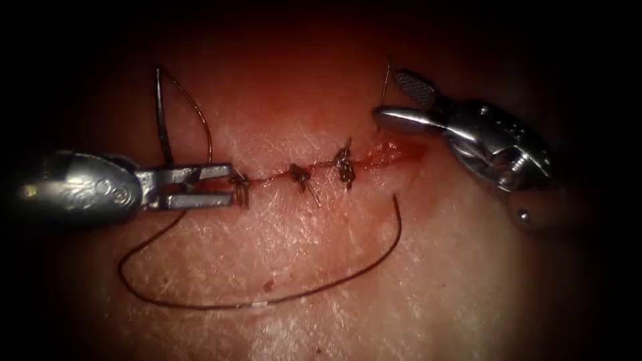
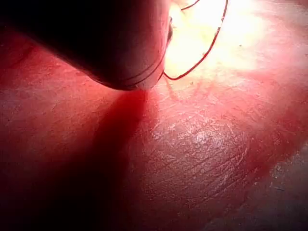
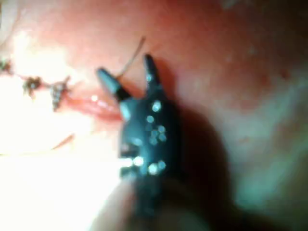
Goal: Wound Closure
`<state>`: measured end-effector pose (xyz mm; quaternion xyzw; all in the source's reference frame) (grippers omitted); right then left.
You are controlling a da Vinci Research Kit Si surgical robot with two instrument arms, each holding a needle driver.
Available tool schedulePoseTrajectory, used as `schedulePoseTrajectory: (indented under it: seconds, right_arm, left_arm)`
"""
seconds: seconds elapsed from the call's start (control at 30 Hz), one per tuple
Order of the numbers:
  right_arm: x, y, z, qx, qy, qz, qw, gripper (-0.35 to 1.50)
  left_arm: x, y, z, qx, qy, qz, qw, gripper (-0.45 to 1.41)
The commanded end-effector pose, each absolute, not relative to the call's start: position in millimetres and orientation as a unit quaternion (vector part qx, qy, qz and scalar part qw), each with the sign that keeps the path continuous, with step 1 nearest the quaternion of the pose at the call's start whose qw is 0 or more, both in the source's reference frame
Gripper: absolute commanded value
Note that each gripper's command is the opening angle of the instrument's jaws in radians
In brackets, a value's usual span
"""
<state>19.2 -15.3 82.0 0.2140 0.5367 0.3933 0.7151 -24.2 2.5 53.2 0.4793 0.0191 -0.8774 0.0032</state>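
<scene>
On the tissue (image 1: 348, 267), left tool holds the needle (image 1: 162, 120), right tool empty.

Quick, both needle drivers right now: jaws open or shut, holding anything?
Left silver needle driver: closed on the needle at the leftmost dark knot.
Right silver needle driver: open, holding nothing.

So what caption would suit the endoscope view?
Three knots on the cut; left tool holding the needle, right tool open, holding nothing; needle upright in left tool's jaws; thread loops over tissue.
</scene>
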Motion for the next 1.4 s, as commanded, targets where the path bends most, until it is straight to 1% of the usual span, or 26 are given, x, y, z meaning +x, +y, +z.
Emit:
schedulePoseTrajectory:
  seconds: [0.03, 0.2, 0.4, 0.6, 0.63, 0.67, 0.7, 0.73, 0.77, 1.4]
  right_arm:
    - [19.7, -15.5, 83.0, 0.217, 0.536, 0.395, 0.714, 1.06]
    - [19.8, -15.6, 82.9, 0.221, 0.536, 0.395, 0.712, 1.06]
    - [20.9, -15.5, 82.9, 0.227, 0.537, 0.394, 0.711, 1.01]
    - [21.0, -15.2, 83.3, 0.236, 0.537, 0.395, 0.707, 0.88]
    - [21.0, -15.2, 83.2, 0.240, 0.537, 0.396, 0.705, 0.81]
    - [21.0, -15.3, 83.2, 0.244, 0.537, 0.393, 0.705, 0.68]
    - [21.0, -15.4, 83.1, 0.252, 0.539, 0.387, 0.704, 0.36]
    - [21.0, -15.5, 83.0, 0.262, 0.541, 0.379, 0.703, -0.21]
    - [21.0, -15.6, 82.9, 0.267, 0.542, 0.375, 0.703, -0.35]
    - [20.7, -14.7, 80.2, 0.262, 0.546, 0.372, 0.703, -0.35]
  left_arm:
    - [-24.8, 2.3, 53.9, 0.480, 0.020, -0.877, 0.004, -0.45]
    - [-24.7, 2.3, 53.9, 0.480, 0.020, -0.877, 0.004, -0.45]
    - [-24.7, 2.3, 54.0, 0.479, 0.021, -0.878, 0.005, -0.45]
    - [-24.7, 2.3, 54.0, 0.479, 0.021, -0.878, 0.005, -0.45]
    - [-24.7, 2.3, 54.0, 0.479, 0.021, -0.878, 0.005, -0.45]
    - [-24.7, 2.3, 54.0, 0.479, 0.021, -0.878, 0.005, -0.45]
    - [-24.7, 2.3, 54.0, 0.479, 0.021, -0.878, 0.005, -0.45]
    - [-24.7, 2.3, 54.0, 0.479, 0.021, -0.878, 0.005, -0.45]
    - [-24.7, 2.3, 54.0, 0.479, 0.021, -0.878, 0.005, -0.45]
    - [-24.5, 2.4, 54.1, 0.479, 0.021, -0.877, 0.006, -0.45]
